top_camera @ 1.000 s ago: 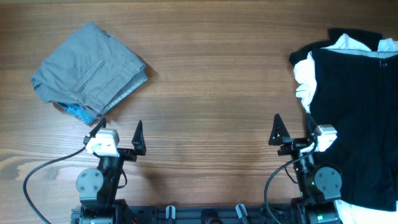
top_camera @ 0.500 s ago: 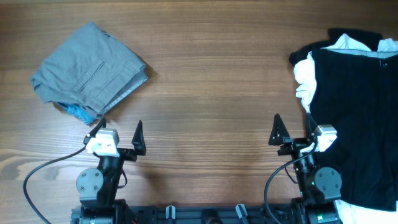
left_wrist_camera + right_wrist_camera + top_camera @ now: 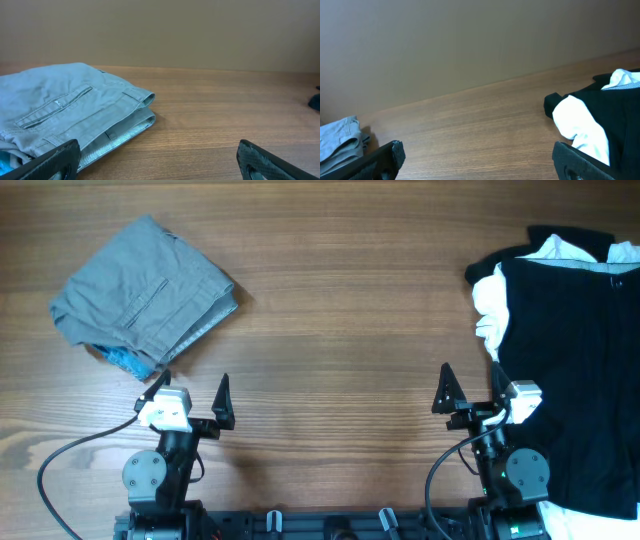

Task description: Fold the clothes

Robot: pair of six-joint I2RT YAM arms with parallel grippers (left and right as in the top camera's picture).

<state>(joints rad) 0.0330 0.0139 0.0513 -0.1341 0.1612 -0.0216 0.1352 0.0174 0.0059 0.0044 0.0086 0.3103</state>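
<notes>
The clothes (image 3: 575, 300) at three o'clock look soft, floppy; I'd pinch the black piece (image 3: 570, 400) by corners. My left pincer (image 3: 192, 388) and right pincer (image 3: 470, 388) gape empty.

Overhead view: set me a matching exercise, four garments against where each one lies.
Column one:
1. grey shorts
2. light-blue piece
3. black garment
4. white piece

Column two:
A. spread out over the right end of the table
B. folded, at the far left
C. peeking out from under the near edge of the grey shorts
D. sticking out at the left edge of the black garment

Pairs: 1-B, 2-C, 3-A, 4-D
</notes>
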